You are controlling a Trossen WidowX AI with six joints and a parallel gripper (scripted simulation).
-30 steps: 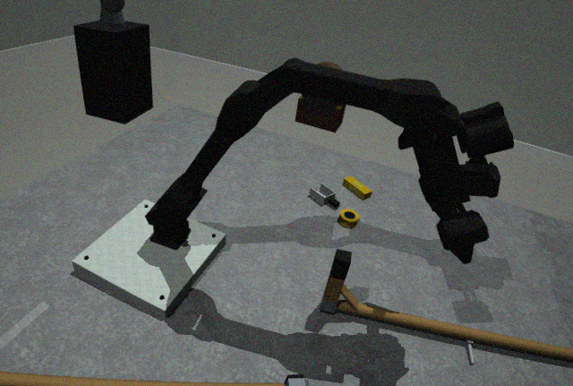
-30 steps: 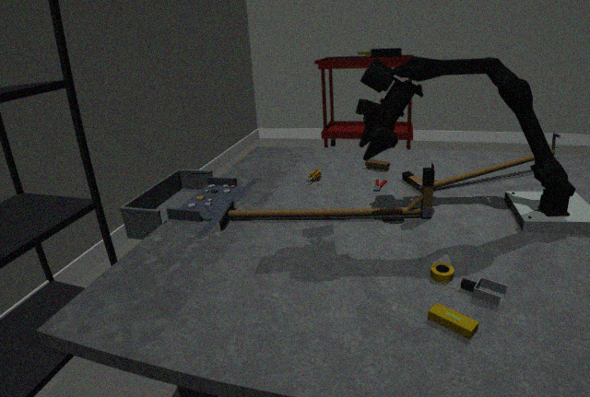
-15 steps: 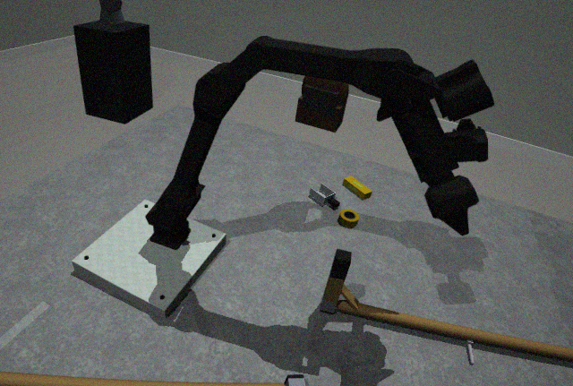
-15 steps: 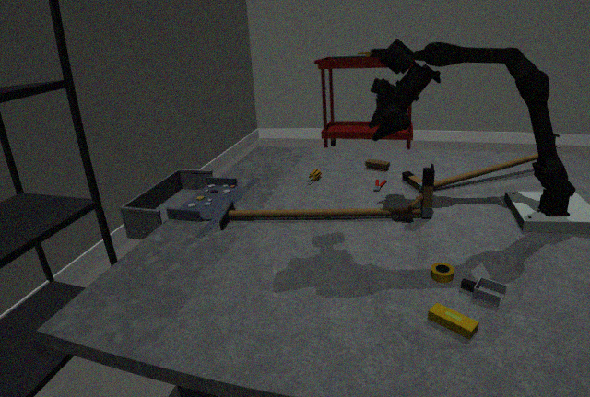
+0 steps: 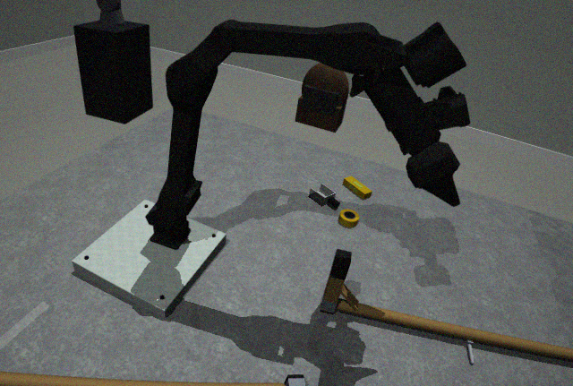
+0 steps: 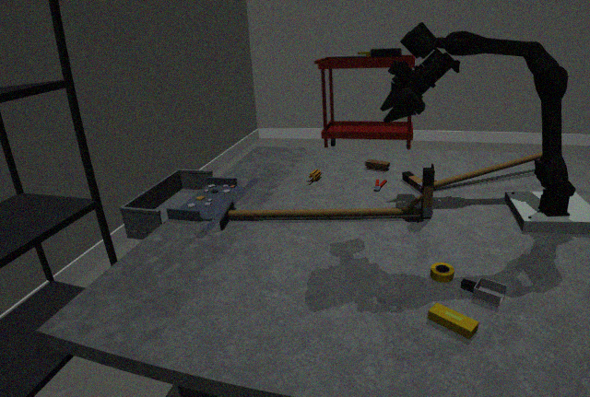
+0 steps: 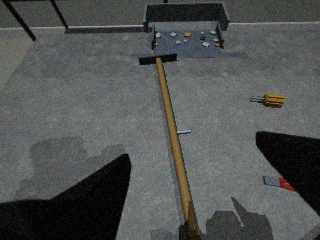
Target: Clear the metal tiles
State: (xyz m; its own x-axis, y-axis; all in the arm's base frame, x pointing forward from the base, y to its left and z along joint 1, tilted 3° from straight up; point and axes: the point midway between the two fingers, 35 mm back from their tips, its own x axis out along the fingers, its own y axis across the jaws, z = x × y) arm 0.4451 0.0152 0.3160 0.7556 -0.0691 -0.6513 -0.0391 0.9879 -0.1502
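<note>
we judge this the scraper-fetching step — our pincer [image 5: 446,187] [image 6: 384,114] [image 7: 191,149], wide and empty, must descend toward six o'clock onto the long scraper's handle [image 5: 440,326] [image 6: 314,213] [image 7: 172,135].

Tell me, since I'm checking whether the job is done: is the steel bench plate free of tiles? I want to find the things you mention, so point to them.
No, several small tiles [image 6: 200,198] [image 7: 187,34] lie scattered on the steel bench plate [image 6: 183,214] [image 7: 187,50].

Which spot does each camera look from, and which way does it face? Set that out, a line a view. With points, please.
Top: raised beside the base, looking across the table; arm and gripper [image 5: 441,187] [image 6: 385,115] [image 7: 191,149] show.
Exterior: past the table's side, facing the red cart [image 6: 367,131]; arm and gripper show.
Wrist: on the arm, facing the catch box [image 6: 143,225] [image 7: 186,11]; both fingers show.
Exterior and wrist share the box.
</note>
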